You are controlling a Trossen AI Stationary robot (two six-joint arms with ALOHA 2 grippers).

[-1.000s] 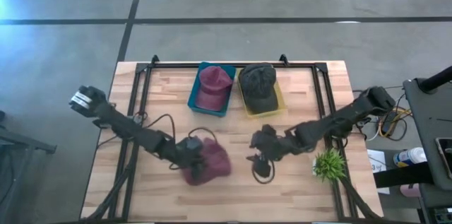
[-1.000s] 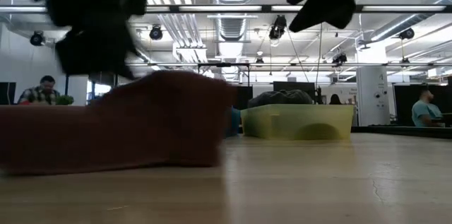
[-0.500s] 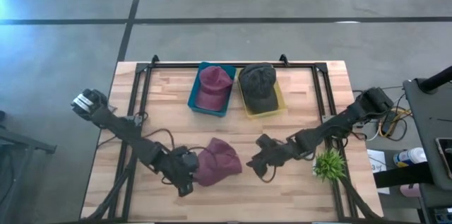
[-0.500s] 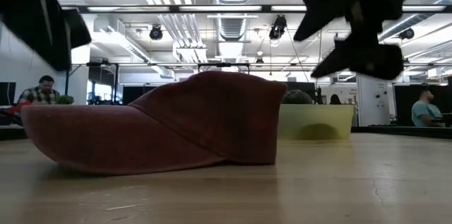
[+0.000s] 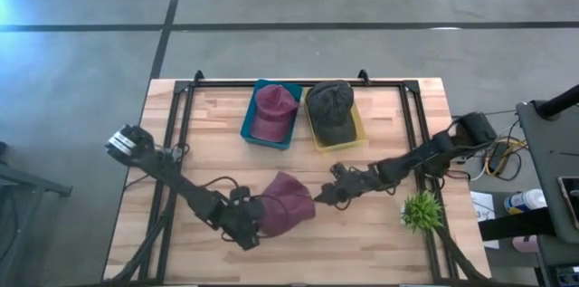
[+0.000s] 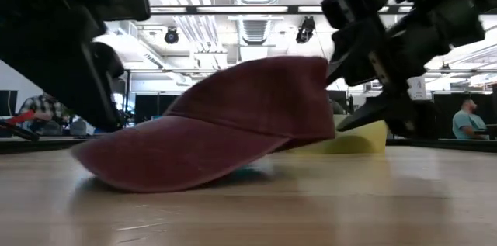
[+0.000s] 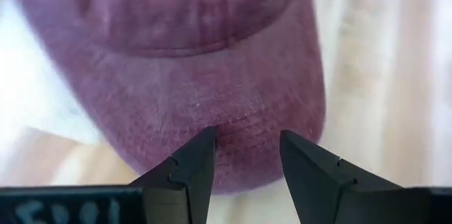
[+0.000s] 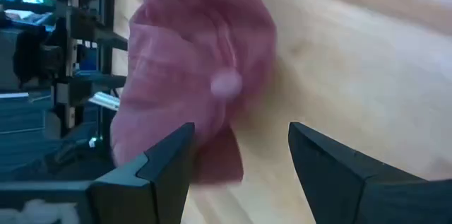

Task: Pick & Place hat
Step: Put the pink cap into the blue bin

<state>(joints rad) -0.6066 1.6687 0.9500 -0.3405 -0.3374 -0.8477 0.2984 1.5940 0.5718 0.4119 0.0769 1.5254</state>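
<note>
The loose maroon cap [image 5: 286, 204] lies on the wooden table [image 5: 389, 242] at lower centre of the high view, its long axis running from lower left to upper right. The left gripper [image 7: 246, 155], fingers apart and empty, faces its brim; the right gripper [image 8: 239, 155], partly open, flanks the crown. Each is equally close. Three caps in all: one loose, one maroon in the blue bin [image 5: 248, 122], one dark in the yellow bin [image 5: 360, 130].

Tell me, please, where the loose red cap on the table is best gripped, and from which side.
Probably the brim. The loose red cap lies on the wood with its flat brim toward the left gripper, whose open fingers already frame the brim's edge. A thin, stiff edge suits a two-finger pinch better than the soft rounded crown, which faces the open right gripper. So come in low from the left arm's side.
</note>
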